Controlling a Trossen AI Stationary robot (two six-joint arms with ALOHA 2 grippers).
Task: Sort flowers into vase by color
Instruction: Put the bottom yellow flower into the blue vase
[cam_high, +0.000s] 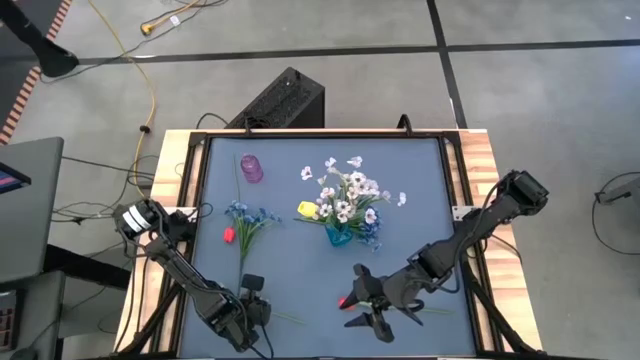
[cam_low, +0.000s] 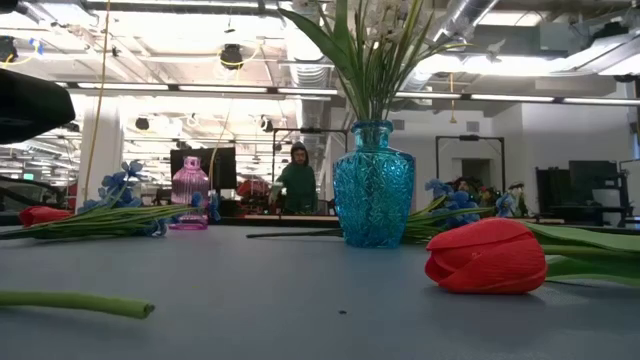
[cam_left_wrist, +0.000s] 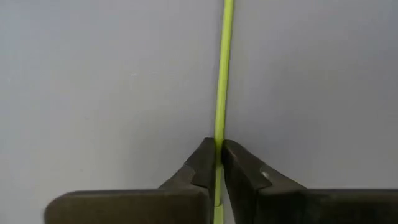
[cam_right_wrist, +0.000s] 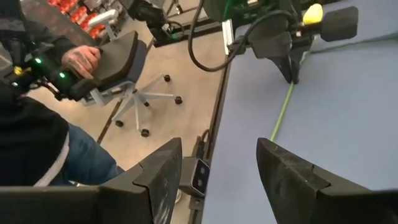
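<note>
Red tulip (cam_low: 490, 255) is lying closest to the low cam, on the bench (cam_high: 300, 255) at approx 6 o'clock from the teal vase (cam_high: 338, 236), w/ its stem running off toward 3 o'clock. Right gripper (cam_high: 372, 312) is sitting right beside it in the high view, fingers spread wide & holding nothing, pointing roughly toward 9 o'clock.

Left gripper (cam_left_wrist: 217, 163) is pinching a thin green stem (cam_left_wrist: 222, 74) at the bench's near-left corner; stem's long axis is running straight ahead of its fingers. Which flower it belongs to isn't visible.

White sprigs (cam_high: 350, 190) are already standing in the teal vase at centre. Pink vase (cam_high: 251, 168) is standing empty at approx 10 o'clock from it. Blue sprigs (cam_high: 250, 215) & a second red tulip (cam_high: 229, 235) are lying left of the teal vase; yellow tulip (cam_high: 307, 209) is standing in the teal vase.

Judgement: right arm is nearer the red tulip, so a grasp across its stem looks like the next move.
</note>
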